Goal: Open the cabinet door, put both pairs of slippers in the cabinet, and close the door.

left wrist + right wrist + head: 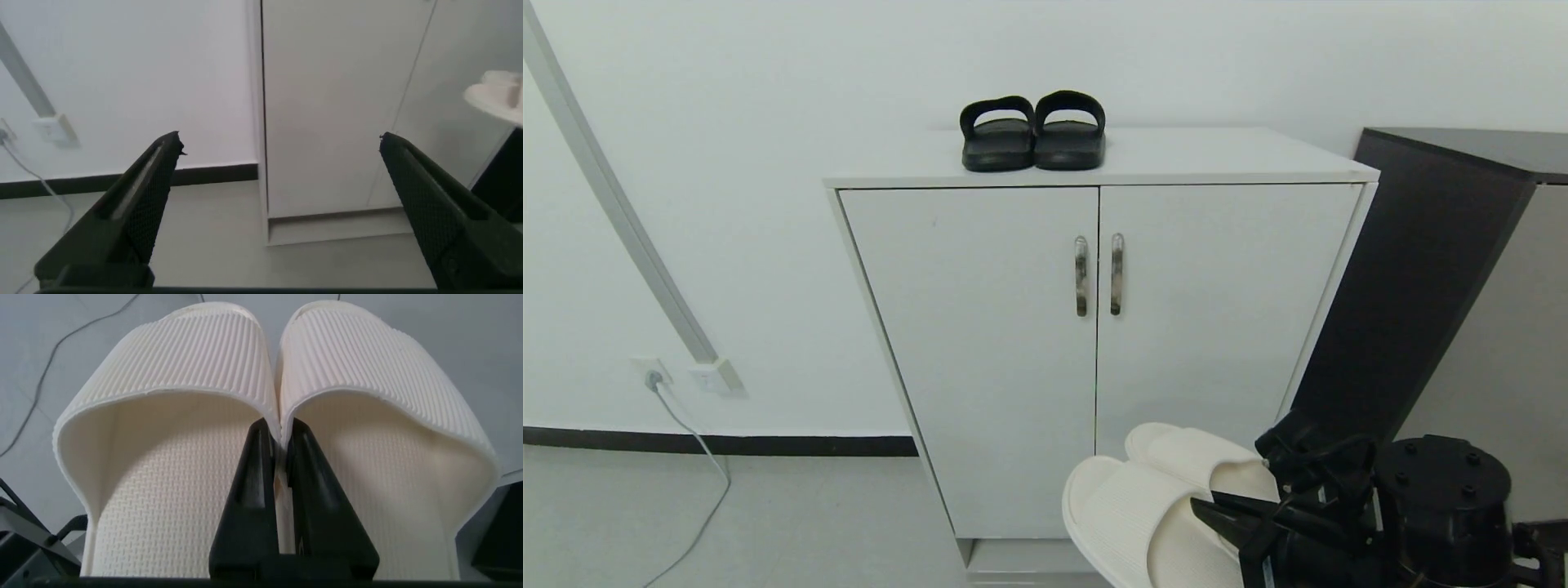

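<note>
Left gripper (282, 143): fingers spread, free for the door handles (1081, 276). Black rubber slippers (1033, 131) sit atop the white 2-door cabinet (980, 351), doors shut. Right gripper (280, 433): fingers clamp the adjoining walls of the cream ribbed slippers (180, 384), carrying both low before the cabinet.

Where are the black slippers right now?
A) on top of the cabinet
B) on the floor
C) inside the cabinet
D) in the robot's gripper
A: the black slippers sit side by side on the top of the closed white cabinet, while the right gripper is clamped on the white slippers.
</note>
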You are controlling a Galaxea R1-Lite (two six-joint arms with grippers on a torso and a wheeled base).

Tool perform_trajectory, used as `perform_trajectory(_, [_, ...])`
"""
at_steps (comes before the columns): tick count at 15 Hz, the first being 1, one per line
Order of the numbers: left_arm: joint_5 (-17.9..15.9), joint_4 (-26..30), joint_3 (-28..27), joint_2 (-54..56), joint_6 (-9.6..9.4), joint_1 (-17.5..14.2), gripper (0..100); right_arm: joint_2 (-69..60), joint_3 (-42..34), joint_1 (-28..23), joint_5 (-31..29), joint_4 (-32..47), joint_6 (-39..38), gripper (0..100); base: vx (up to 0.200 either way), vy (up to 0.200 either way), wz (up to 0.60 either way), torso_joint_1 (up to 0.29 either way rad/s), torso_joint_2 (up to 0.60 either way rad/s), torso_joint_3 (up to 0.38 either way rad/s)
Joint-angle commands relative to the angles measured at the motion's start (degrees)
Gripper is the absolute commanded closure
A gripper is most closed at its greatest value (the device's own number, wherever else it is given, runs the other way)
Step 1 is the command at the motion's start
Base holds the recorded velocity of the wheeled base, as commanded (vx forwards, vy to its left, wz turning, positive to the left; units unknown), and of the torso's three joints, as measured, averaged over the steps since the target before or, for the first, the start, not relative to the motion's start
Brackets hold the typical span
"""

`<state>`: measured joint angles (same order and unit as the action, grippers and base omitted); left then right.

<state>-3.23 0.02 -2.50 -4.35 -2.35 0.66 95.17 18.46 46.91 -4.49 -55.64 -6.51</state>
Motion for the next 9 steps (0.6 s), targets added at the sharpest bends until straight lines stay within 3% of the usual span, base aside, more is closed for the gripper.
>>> perform_trajectory(1, [-4.68, -0.38, -11.21, -16.92, 3.14, 0.13, 0, -0.07, 0.09, 0.11, 0.00, -0.52, 0.01, 100, 0.000, 0.000, 0.00, -0.076, 0.44, 0.378])
perform_trajectory(2, [-7.32, -3.19, -13.32, -24.21, 3.32, 0.57, 0, 0.19, 0.00, 0.02, -0.08, -1.14, 0.01, 100, 0.000, 0.000, 0.00, -0.041, 0.45, 0.388])
perform_trajectory(4, [-12.41, -14.17, -12.97, -37.66, 3.06, 2.77, 0, 0.19, -0.09, 0.02, -0.26, -1.40, 0.01, 100, 0.000, 0.000, 0.00, -0.024, 0.44, 0.405])
perform_trajectory(6, [-13.47, -22.00, -13.32, -48.03, 3.06, 9.01, 0, 0.19, -0.09, 0.02, -0.17, -1.49, -0.08, 100, 0.000, 0.000, 0.00, -0.005, 0.21, 0.207])
perform_trajectory(8, [-13.29, -30.96, -14.29, -56.29, 2.97, 17.27, 0, 0.37, -0.09, 0.02, -0.26, -1.49, -0.08, 100, 0.000, 0.000, 0.00, -0.002, 0.07, 0.063])
perform_trajectory(9, [-13.12, -32.37, -14.82, -57.87, 3.06, 19.03, 0, 0.37, -0.09, 0.02, -0.26, -1.49, -0.08, 100, 0.000, 0.000, 0.00, 0.000, 0.00, 0.000])
